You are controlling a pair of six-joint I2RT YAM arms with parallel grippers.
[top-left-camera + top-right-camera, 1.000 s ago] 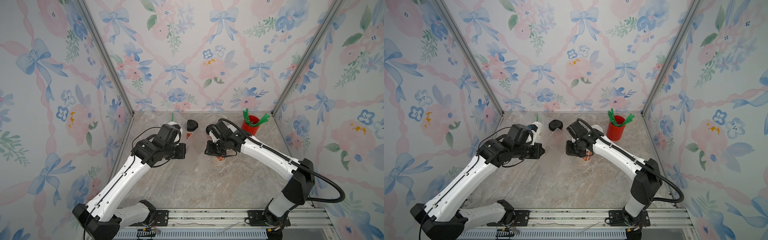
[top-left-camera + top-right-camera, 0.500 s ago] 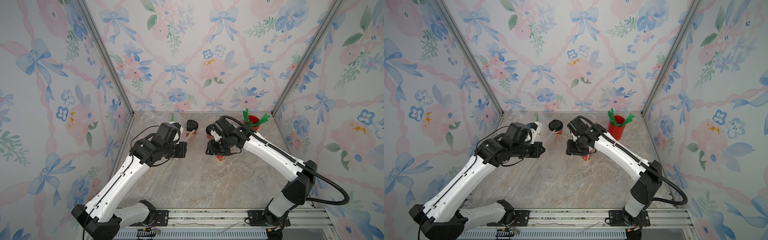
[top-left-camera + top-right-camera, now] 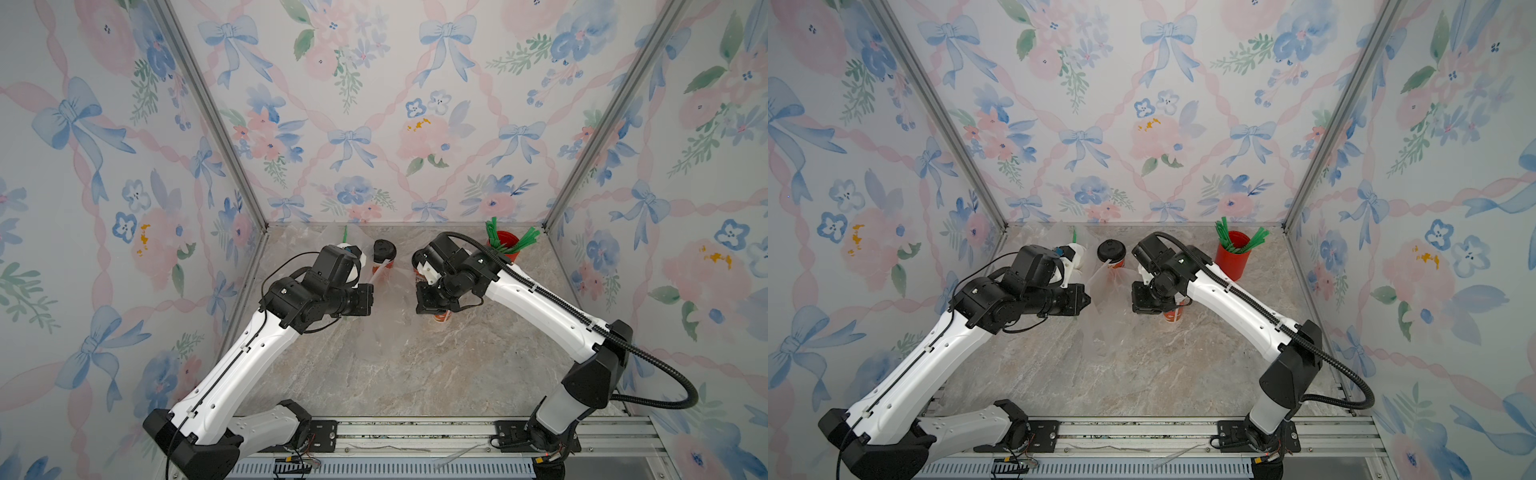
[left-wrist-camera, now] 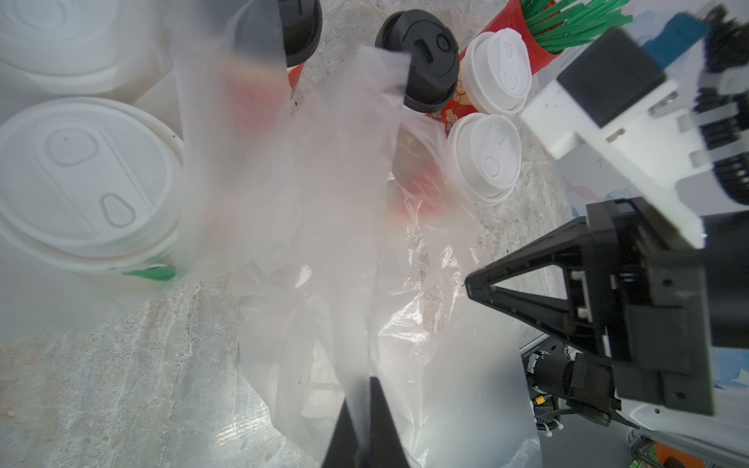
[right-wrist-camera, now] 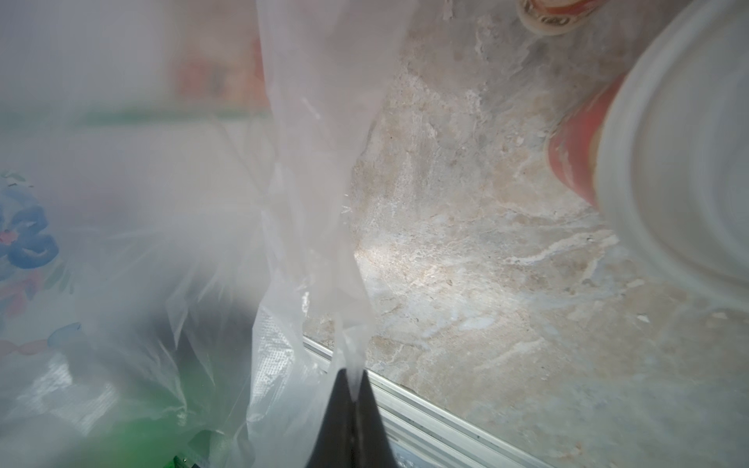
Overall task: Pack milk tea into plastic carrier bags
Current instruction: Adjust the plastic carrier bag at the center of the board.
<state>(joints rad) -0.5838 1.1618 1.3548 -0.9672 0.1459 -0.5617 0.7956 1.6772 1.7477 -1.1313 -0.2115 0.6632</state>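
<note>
Your left gripper [image 4: 362, 405] pinched shut on the clear carrier bag [image 4: 336, 202], your right gripper [image 5: 353, 377] clamped on the same bag's opposite edge, bag stretched between them mid-table, milk tea cups [image 4: 484, 158] clustered far centre, just behind

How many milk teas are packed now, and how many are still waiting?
Done, it seems: two white-lid cups look hazy, as if already bagged. In hand: the left fingers and right fingers pinch a clear bag, no cup visible inside. Left: two black-lid cups and two other white-lid cups wait on the table.
</note>
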